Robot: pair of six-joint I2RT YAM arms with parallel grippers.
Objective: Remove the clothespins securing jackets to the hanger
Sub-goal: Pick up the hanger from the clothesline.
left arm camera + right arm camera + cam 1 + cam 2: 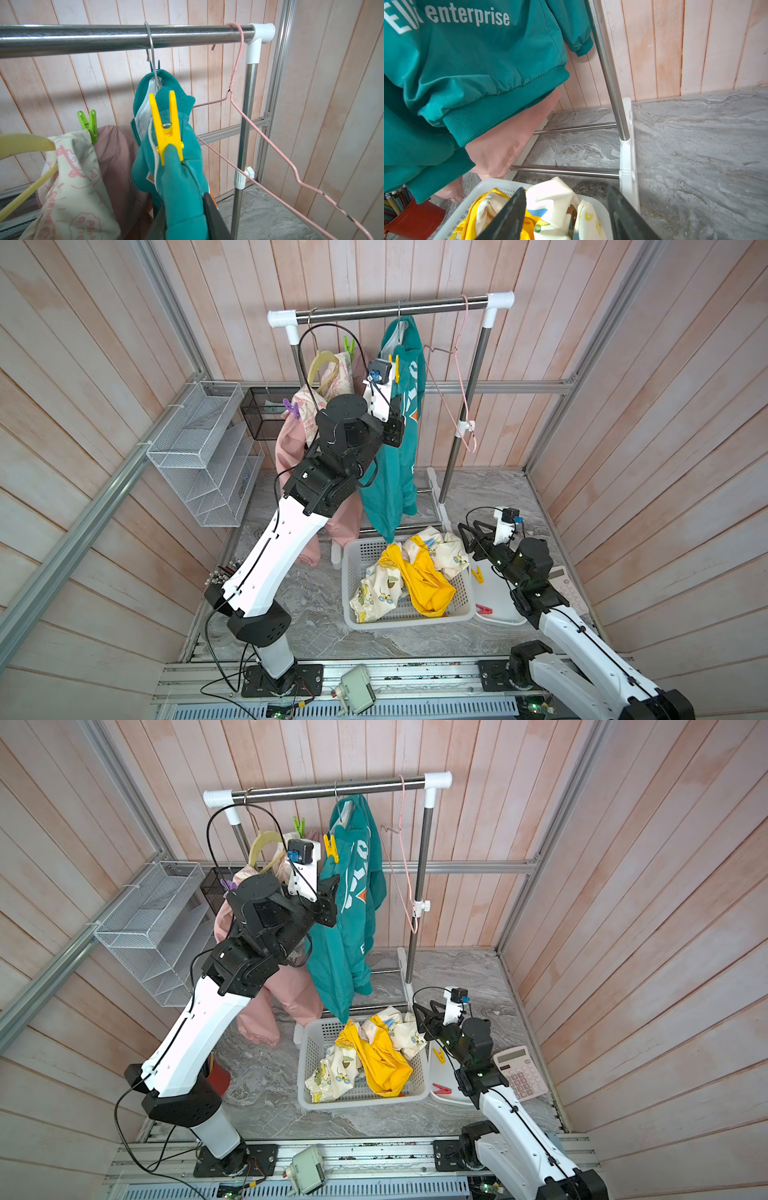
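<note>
A yellow clothespin (166, 128) (395, 366) pins the teal jacket (182, 187) (345, 952) to its wire hanger (150, 52). Just below that pin, my left gripper (184, 201) (330, 894) is shut on a fold of the teal jacket. A green clothespin (89, 125) (349, 346) and a purple clothespin (292, 409) clip the pink jacket (291, 448) to a cream hanger (25, 143). The yellow jacket (419, 576) lies in the white basket (407, 622). My right gripper (565, 191) (467, 531) hangs open over the basket's far corner, holding nothing.
A loose yellow clothespin (478, 574) and a red one (483, 609) lie on a white tray (498, 597). An empty pink wire hanger (457, 377) hangs near the rail's right post (461, 418). White wire rack (199, 448), calculator (519, 1073), red pencil cup (411, 218).
</note>
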